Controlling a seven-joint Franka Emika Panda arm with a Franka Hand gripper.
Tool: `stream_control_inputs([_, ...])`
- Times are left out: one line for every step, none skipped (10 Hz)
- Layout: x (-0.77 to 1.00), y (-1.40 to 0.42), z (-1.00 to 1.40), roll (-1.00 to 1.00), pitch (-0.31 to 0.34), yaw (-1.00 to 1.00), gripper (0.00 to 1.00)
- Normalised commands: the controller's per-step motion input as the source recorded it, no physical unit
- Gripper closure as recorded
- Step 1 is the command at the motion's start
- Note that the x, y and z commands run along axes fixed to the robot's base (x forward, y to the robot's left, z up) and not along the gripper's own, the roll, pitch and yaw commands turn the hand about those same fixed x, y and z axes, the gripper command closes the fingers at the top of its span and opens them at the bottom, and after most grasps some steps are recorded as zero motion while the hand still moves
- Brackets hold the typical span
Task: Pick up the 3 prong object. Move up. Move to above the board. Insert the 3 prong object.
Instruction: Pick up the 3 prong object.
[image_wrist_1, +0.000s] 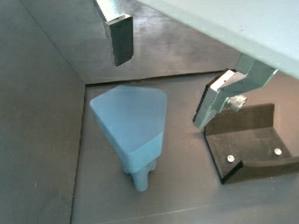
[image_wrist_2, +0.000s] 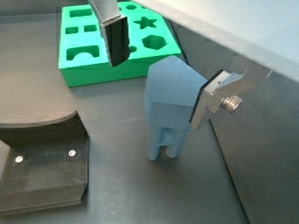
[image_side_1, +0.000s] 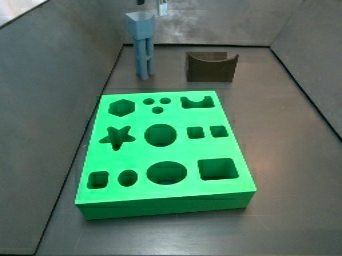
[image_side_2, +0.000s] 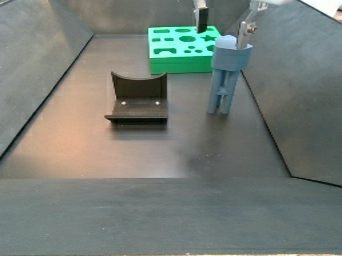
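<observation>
The 3 prong object (image_side_2: 225, 75) is a tall blue-grey piece standing upright on its prongs on the dark floor, beside the right wall. It also shows in both wrist views (image_wrist_1: 131, 122) (image_wrist_2: 170, 92) and in a side view (image_side_1: 142, 45). My gripper (image_side_2: 225, 32) is open just above its head, with one finger over it and the other off to one side. In both wrist views the gripper (image_wrist_1: 160, 92) (image_wrist_2: 156, 93) is above the head without touching it, and one finger (image_wrist_2: 211, 98) is close to it. The green board (image_side_1: 134, 195) (image_side_2: 160, 62) (image_wrist_2: 73, 72) lies flat further along the floor.
The dark fixture (image_side_2: 138, 98) (image_side_1: 210, 66) (image_wrist_1: 251, 140) (image_wrist_2: 41, 166) stands on the floor a short way from the piece. Grey sloping walls (image_side_2: 54, 60) enclose the floor on both sides.
</observation>
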Motion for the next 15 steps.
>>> stream_control_inputs([-0.15, -0.1, -0.15, -0.04, -0.116, -0.11, 0.0])
stream_control_inputs([-0.16, -0.07, -0.18, -0.01, -0.124, -0.1, 0.0])
stream_control_inputs([-0.1, -0.09, -0.17, 0.0, -0.103, -0.07, 0.0])
stream_control_inputs([-0.1, -0.12, -0.14, 0.0, -0.111, -0.11, 0.0])
stream_control_inputs([-0.09, -0.13, -0.17, 0.0, -0.11, -0.11, 0.0])
stream_control_inputs([-0.12, -0.19, -0.17, 0.0, -0.131, -0.16, 0.0])
stream_control_inputs([-0.07, -0.13, -0.23, 0.0, -0.117, -0.18, 0.0])
stream_control_inputs([-0.09, -0.08, -0.45, 0.0, -0.144, -0.21, 0.0])
stream_control_inputs([-0.05, 0.0, -0.6, 0.05, -0.133, -0.19, 0.0])
stream_control_inputs([-0.16, 0.0, -0.63, 0.07, -0.154, -0.18, 0.0])
stream_control_inputs([-0.15, 0.0, -0.02, 0.0, -0.069, 0.0, 0.0])
stream_control_inputs([0.0, 0.0, 0.0, 0.0, 0.0, 0.0, 0.0])
stream_control_inputs([0.0, 0.0, 0.0, 0.0, 0.0, 0.0, 1.0])
stream_control_inputs([0.0, 0.0, 0.0, 0.0, 0.0, 0.0, 1.0])
stream_control_inputs([0.0, 0.0, 0.0, 0.0, 0.0, 0.0, 1.0])
